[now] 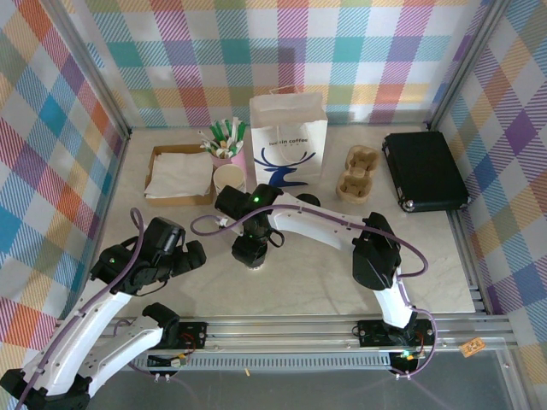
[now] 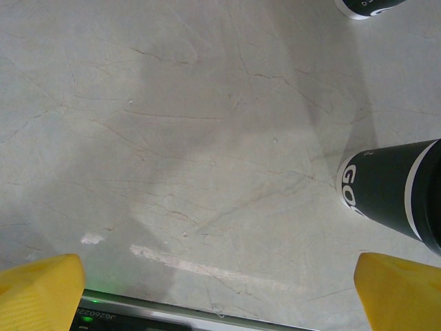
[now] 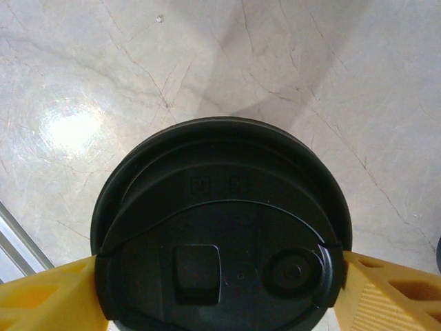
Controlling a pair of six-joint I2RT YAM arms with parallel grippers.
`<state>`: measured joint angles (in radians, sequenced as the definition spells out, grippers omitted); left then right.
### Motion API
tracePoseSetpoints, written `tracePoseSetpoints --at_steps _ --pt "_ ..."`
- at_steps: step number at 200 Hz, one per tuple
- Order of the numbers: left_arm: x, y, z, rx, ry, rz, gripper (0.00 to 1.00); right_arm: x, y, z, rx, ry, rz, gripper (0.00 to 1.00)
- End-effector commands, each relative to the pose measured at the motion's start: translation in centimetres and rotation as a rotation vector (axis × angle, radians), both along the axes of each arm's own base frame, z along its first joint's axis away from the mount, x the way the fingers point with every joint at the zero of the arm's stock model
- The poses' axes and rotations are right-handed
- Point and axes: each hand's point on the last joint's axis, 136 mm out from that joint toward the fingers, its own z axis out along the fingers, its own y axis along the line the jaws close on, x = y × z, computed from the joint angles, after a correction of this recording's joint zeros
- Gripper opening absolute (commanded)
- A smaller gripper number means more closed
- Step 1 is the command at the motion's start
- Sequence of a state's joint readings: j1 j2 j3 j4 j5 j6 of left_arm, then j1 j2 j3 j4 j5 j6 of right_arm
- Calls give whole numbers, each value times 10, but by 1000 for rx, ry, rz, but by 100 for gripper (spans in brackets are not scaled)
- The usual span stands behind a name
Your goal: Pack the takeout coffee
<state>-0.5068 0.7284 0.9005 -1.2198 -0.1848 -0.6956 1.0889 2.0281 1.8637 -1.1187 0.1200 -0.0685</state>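
Marble tabletop [image 1: 427, 256] carries the takeout coffee [image 3: 220, 227], capped by round black lid [image 3: 207, 158].

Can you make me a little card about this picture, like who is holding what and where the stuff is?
drink: takeout coffee, black lid on, standing on the table
right gripper: one yellow finger against each side of the lid
left gripper: open, empty, next to the cup
paper bag: upright at the back
cup tray: to the right of the bag
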Motion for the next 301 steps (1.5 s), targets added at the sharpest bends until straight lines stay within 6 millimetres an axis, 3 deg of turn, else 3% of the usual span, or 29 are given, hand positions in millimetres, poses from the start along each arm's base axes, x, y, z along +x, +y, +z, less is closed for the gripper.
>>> tracePoseSetpoints --at_steps 1,72,142,188,240,301 --pt "-1 2 -4 -10 -1 28 100 -13 -8 -9 -40 34 18 76" --pt "-2 2 -7 -11 7 25 100 -17 -14 -22 -86 52 13 71" --pt "-1 3 -4 -7 -5 21 100 -11 -9 3 -49 13 -26 67" --pt "9 -3 1 -6 -30 -4 100 -5 -20 22 -24 -15 -111 64" --pt "42 -31 15 -40 -64 -100 97 1 -63 40 1 -20 -262 61" --pt "85 -74 40 -114 -131 -230 94 2 -157 51 -13 -7 -526 59"
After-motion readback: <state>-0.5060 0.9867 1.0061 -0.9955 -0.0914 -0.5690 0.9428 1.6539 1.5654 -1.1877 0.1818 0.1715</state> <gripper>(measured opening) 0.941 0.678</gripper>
